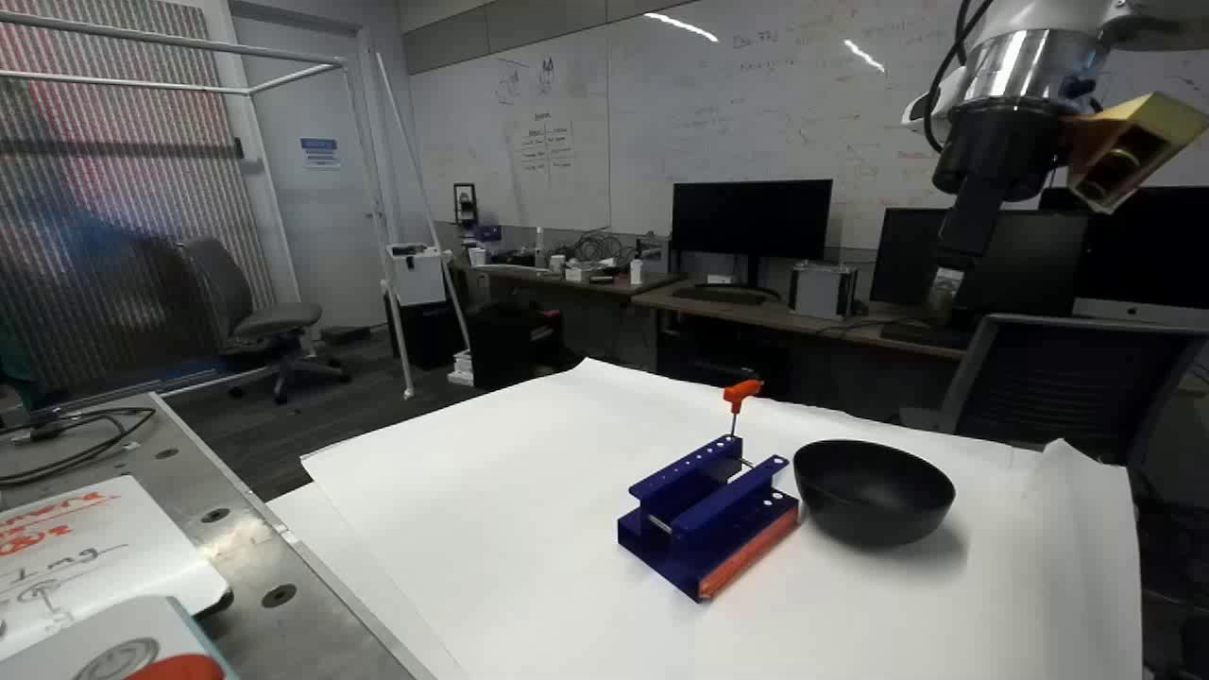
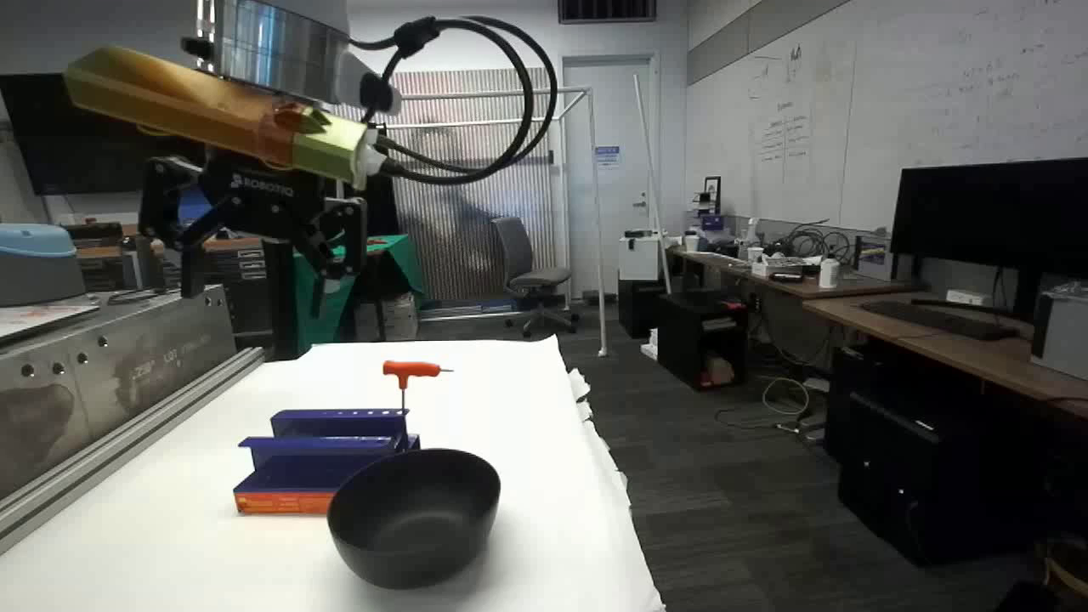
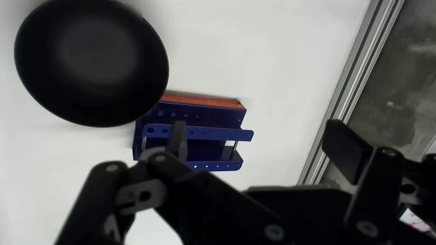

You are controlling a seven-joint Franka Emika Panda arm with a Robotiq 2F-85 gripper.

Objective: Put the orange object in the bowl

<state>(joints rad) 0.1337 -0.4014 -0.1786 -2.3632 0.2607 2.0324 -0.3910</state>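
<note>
A scribbled whiteboard [image 1: 652, 142], monitors [image 1: 753, 219] and cluttered desk [image 2: 799, 287] suggest a lab.

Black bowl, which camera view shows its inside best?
The wrist view: it looks down into the black bowl, losing only a sliver at the frame's top. Both exterior views see it obliquely, showing its outside and less inside.

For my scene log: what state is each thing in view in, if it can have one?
Gripper: open, holding nothing
Bowl: upright, nothing visible inside
Blue holder: level, base down
Orange tool: standing stem down in the holder, not in the bowl
White sheet: spread out, edge rumpled
Monitors: screens dark
Door: looks shut
</note>
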